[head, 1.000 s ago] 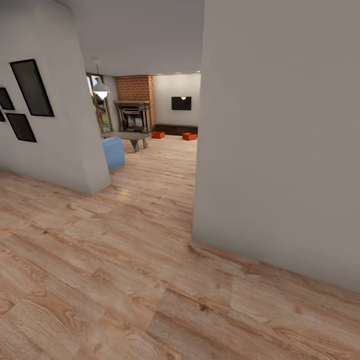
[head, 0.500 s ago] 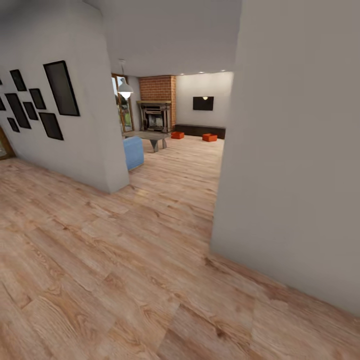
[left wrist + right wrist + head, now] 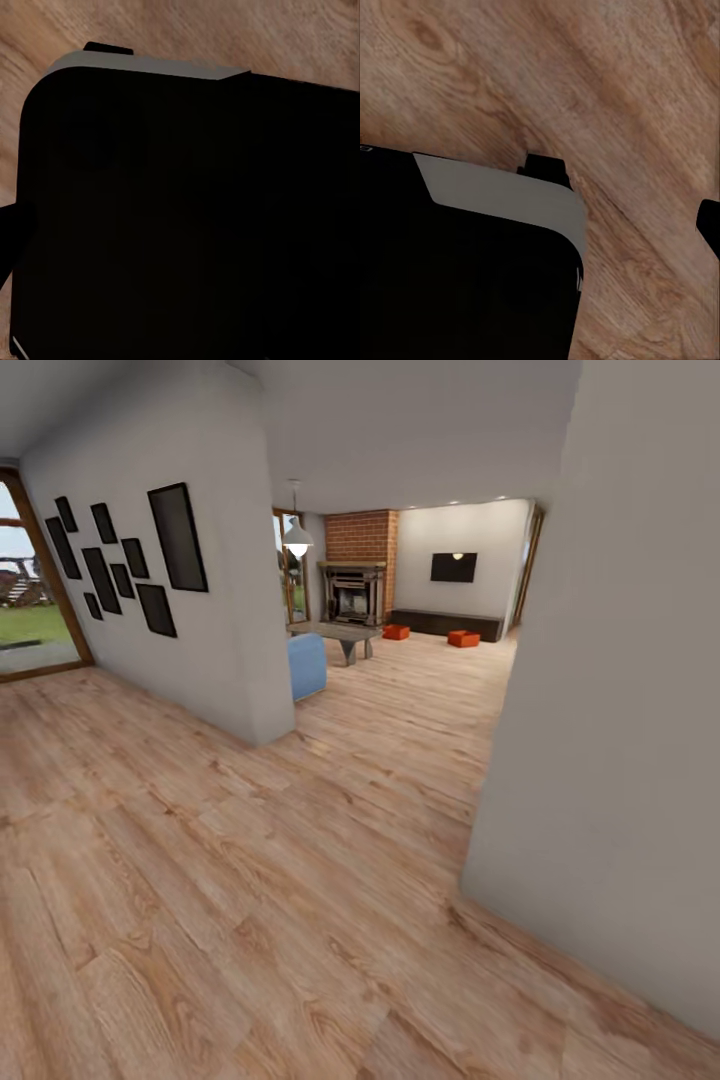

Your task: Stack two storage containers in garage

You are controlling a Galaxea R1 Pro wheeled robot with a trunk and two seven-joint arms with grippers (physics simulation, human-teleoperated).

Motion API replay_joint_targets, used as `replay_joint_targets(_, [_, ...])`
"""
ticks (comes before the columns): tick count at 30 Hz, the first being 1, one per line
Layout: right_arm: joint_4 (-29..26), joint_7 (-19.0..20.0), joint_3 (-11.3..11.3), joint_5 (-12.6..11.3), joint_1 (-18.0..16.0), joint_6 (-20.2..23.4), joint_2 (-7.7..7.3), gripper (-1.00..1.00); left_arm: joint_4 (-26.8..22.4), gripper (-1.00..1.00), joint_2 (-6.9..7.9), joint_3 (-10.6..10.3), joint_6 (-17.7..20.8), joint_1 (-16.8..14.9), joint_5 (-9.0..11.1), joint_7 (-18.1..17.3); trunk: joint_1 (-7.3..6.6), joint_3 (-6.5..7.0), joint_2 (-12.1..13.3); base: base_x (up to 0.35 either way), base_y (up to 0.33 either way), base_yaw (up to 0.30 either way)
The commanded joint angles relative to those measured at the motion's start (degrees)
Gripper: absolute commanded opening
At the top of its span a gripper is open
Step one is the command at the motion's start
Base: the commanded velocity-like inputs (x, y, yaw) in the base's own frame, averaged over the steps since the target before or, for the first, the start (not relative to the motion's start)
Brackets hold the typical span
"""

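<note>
I'm seeing black picture frames (image 3: 150,565) hanging on a white wall, a blue upholstered chair (image 3: 307,665) sitting beside its corner.

Head view: the two storage containers (image 3: 396,631) (image 3: 463,638) on the far living room floor are too small to make out walls, ribbing or contents; the near white wall (image 3: 620,690) hides the room's right part and is cut by the frame edge. Left wrist view: a dark body (image 3: 187,217) blocks most of the wood-plank floor (image 3: 225,30). Right wrist view: a similar dark body (image 3: 457,277), cut by the frame edges.
</note>
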Motion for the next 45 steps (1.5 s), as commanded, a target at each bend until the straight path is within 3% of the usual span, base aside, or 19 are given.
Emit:
replay_joint_targets(1, [0.2,-0.1,0.5,-0.5,-0.1,-0.3,0.05,1.00,0.0,1.00,-0.01,0.1,-0.1,0.0,0.4,-0.1,0.03,-0.05,0.0,0.321,0.000,0.252])
replay_joint_targets(14, [0.2,-0.1,0.5,-0.4,-0.1,-0.3,0.05,1.00,0.0,1.00,0.00,0.1,-0.1,0.0,0.4,-0.1,0.03,-0.05,0.0,0.321,0.000,0.226])
replay_joint_targets(45, [0.2,-0.1,0.5,-0.4,-0.1,-0.3,0.05,1.00,0.0,1.00,-0.02,0.0,-0.1,0.0,0.6,-0.1,0.03,-0.05,0.0,0.333,0.000,0.008])
